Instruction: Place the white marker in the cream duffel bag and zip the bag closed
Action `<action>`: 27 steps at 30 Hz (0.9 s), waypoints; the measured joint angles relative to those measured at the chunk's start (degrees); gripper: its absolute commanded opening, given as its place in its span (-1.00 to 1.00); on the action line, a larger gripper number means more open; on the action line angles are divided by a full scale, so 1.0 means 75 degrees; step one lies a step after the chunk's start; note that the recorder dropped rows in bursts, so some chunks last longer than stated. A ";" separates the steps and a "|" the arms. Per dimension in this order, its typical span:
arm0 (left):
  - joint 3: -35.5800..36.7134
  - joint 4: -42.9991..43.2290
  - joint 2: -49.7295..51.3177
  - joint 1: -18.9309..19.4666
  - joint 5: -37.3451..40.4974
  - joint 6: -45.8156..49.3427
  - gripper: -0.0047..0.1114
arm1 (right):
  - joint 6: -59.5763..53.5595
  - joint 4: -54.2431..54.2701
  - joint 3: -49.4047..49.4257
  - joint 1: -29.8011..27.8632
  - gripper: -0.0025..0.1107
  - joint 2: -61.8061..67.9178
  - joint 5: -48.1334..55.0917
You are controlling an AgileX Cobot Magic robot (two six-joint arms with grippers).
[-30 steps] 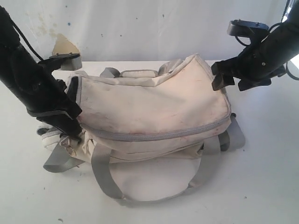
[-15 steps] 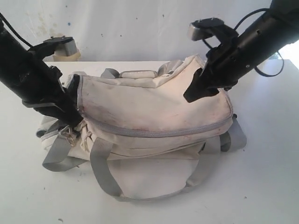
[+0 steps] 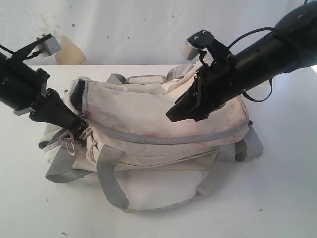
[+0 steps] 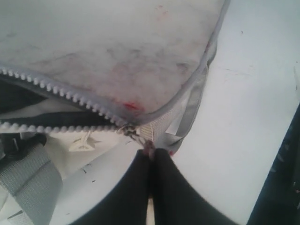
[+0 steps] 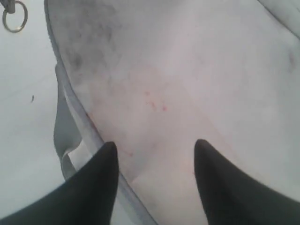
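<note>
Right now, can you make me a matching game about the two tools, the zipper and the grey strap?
Things: 1 left tool; 2 right tool; 3 zipper; 4 grey strap.
States: A looped down the front of the cream duffel bag; B open over its stained panel; C shut on the zipper pull; D teeth parted at one end.
Pairs: 1-C; 2-B; 3-D; 4-A.

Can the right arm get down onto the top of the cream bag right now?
Likely yes: the open right gripper hangs over the top panel of the cream duffel bag, nothing between; the left gripper pinches the zipper pull.
</note>
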 measured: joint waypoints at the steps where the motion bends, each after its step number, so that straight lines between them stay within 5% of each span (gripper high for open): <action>1: 0.0048 -0.0065 0.0000 -0.0006 0.0000 0.0171 -0.92 | -0.0041 0.0018 0.0000 0.0087 0.05 0.0000 -0.0068; 13: 0.0141 -0.0267 0.0000 -0.0006 0.0012 0.1576 -0.92 | -0.1352 0.0121 0.0017 0.1464 0.09 0.0046 -0.0450; 27: 0.0141 -0.0162 0.0000 -0.0006 0.0012 0.1759 -0.92 | -0.1855 0.0152 0.0023 0.2912 0.04 0.0245 -0.2827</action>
